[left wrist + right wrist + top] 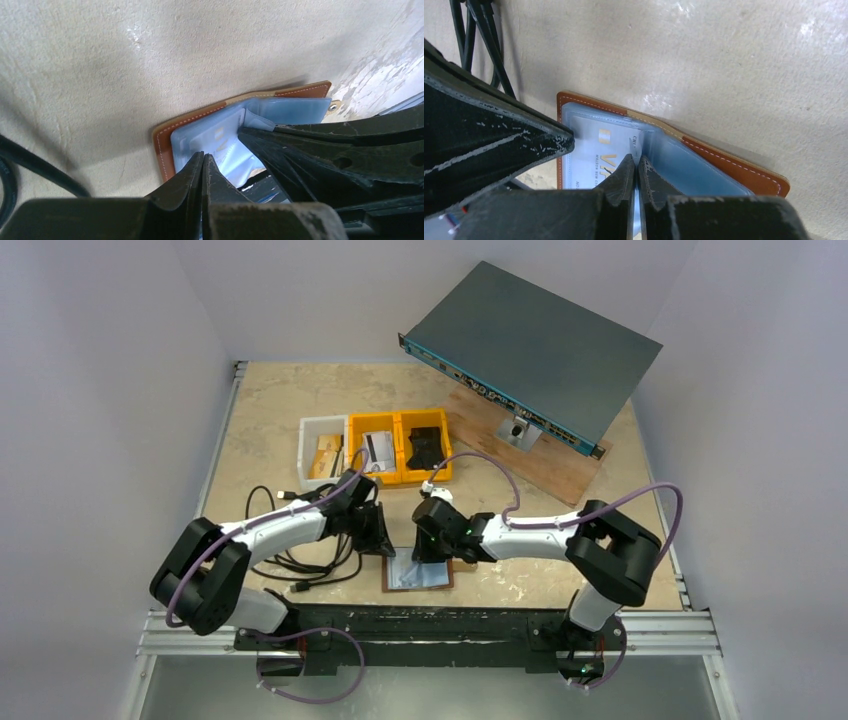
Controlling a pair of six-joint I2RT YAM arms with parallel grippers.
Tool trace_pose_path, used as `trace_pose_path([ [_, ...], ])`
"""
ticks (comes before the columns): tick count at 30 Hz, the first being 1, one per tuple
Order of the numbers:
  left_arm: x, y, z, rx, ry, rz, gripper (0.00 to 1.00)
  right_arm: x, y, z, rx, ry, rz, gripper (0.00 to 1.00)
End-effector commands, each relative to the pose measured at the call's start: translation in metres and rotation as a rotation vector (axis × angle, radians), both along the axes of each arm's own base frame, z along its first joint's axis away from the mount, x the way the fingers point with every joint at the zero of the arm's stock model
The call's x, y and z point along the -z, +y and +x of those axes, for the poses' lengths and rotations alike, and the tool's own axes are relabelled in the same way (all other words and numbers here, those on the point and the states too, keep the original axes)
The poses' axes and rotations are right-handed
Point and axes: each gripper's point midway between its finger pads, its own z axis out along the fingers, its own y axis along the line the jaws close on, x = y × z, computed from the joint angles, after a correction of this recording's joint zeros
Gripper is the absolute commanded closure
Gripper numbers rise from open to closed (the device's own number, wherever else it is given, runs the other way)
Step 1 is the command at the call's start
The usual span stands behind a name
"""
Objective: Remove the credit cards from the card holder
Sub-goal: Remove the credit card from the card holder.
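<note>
The left pincer (pixel 202 162) fills the bottom of its own wrist view. Its two fingers are pressed flat together with no gap, and the tip rests on the pale blue clear pockets of the card holder (pixel 734 172). The right pincer (pixel 634 162) comes in from the other side, just beside the left one. Its fingers are almost together, clamped on a thin clear pocket leaf that rises from the fold of the holder.

The card holder lies open and flat on the counter (pixel 270 400), close to the near edge and about midway along it, brown cover down and pockets up. One credit card (pixel 596 150), light with a gold chip and dark lettering, sits inside the pocket next to the left pincer's tip.

Black cables (pixel 300 565) sprawl toward the near left corner. Farther back, left of centre, a white bin (pixel 303 445) holds tan cards (pixel 327 455). Touching it is a pair of yellow bins (pixel 352 445), one with a grey card (pixel 378 448) and one with a chunky black object (pixel 425 448). At the far right corner a flat grey device (pixel 540 340) leans tilted over a wooden board (pixel 560 465).
</note>
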Motion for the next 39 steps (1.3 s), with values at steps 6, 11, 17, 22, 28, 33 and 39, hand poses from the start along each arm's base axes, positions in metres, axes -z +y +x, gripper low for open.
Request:
trace_pose_path([
  [6, 0.003, -0.018, 0.001, 0.040, -0.018, 0.001, 1.00, -0.029, 0.014, 0.002, -0.001, 0.037, 0.320, 0.99],
  [11, 0.008, -0.020, -0.003, 0.049, -0.010, 0.019, 1.00, -0.043, 0.016, 0.005, 0.008, 0.050, 0.440, 0.99],
  [17, 0.000, -0.025, -0.005, 0.063, -0.023, 0.006, 1.00, -0.056, 0.021, 0.003, 0.025, 0.067, 0.566, 0.99],
  [22, -0.006, -0.030, -0.006, 0.082, -0.034, -0.010, 1.00, -0.057, 0.024, -0.001, 0.039, 0.104, 0.629, 1.00],
  [28, -0.011, -0.039, -0.008, 0.094, -0.028, -0.050, 1.00, -0.054, 0.021, 0.001, 0.065, 0.104, 0.624, 0.90],
  [33, -0.012, -0.045, -0.010, 0.094, -0.013, -0.084, 1.00, -0.054, 0.011, 0.011, 0.102, 0.055, 0.532, 0.65],
  [39, -0.015, -0.056, -0.012, 0.111, -0.005, -0.117, 1.00, -0.061, -0.005, 0.017, 0.146, 0.008, 0.458, 0.54],
])
